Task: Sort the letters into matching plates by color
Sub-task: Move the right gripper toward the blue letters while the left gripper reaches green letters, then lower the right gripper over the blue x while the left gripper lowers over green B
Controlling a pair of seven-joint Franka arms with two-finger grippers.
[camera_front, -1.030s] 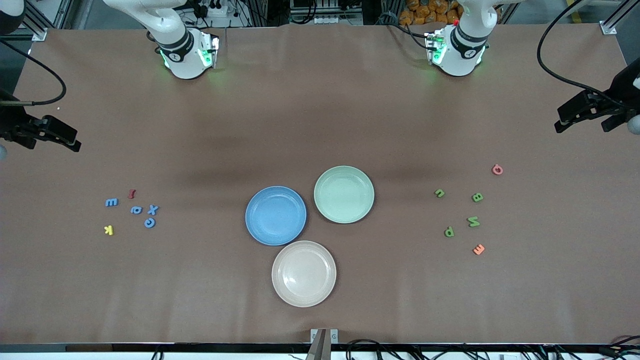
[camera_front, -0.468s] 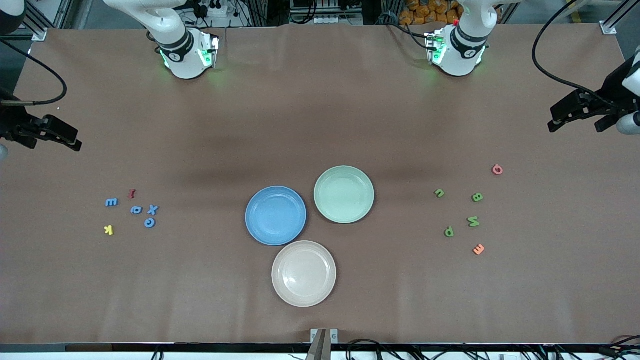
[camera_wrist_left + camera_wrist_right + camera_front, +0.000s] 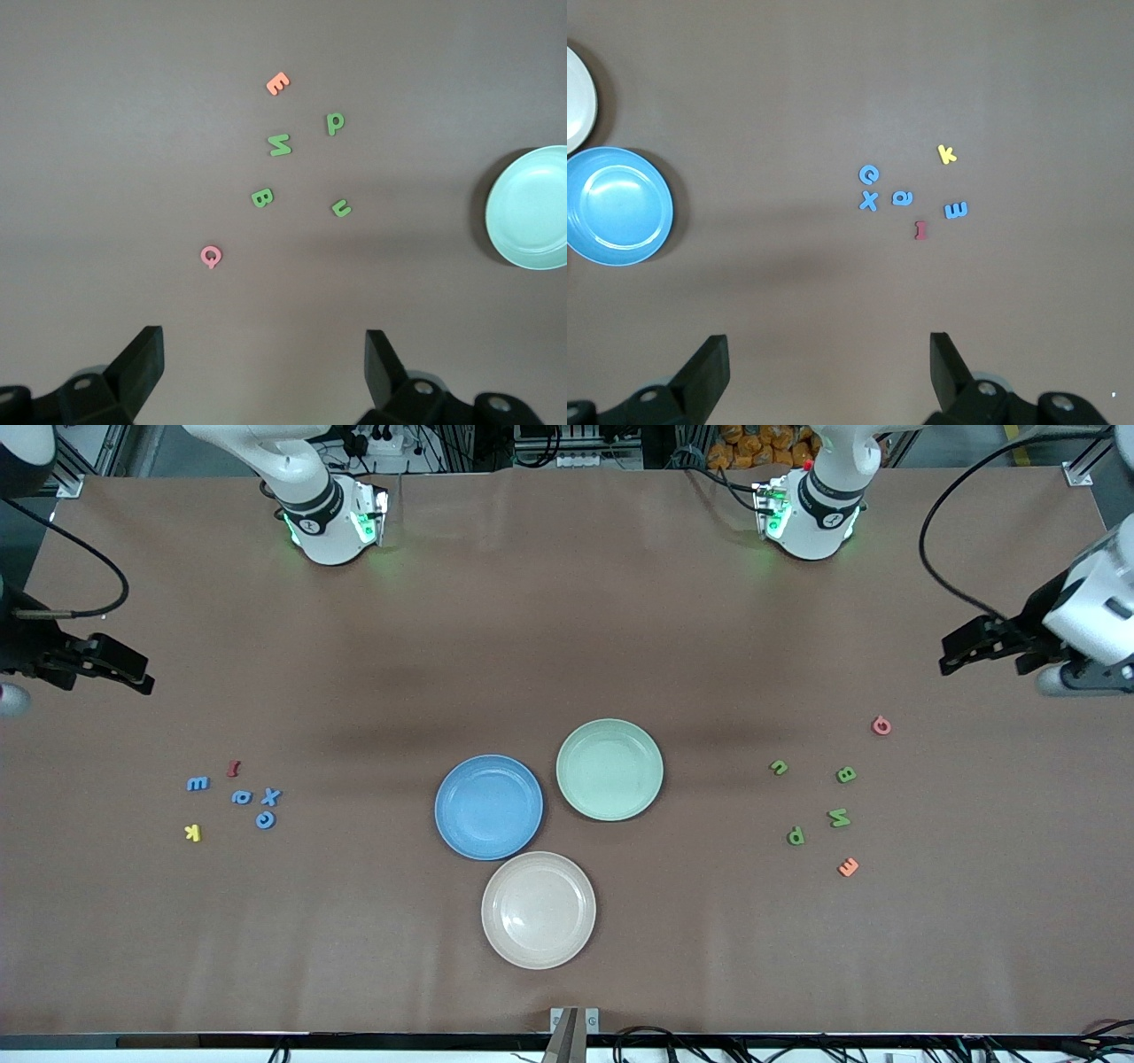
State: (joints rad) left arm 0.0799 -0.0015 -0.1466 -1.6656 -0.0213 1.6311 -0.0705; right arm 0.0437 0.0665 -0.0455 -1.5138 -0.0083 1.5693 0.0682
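The blue plate and the pale green plate lie side by side mid-table, both bare. Several blue letters lie loose toward the right arm's end and show in the right wrist view near the blue plate. Several green letters lie toward the left arm's end, also seen as green letters near the green plate. My right gripper hangs open over bare table. My left gripper hangs open too, holding nothing.
A beige plate lies nearer the front camera, touching the blue plate. A red letter and a yellow one lie among the blue letters. A pink letter and an orange one lie by the green ones.
My left gripper has moved in from the table's end toward the green letters. My right gripper has shifted slightly inward. Letters and plates have not moved.
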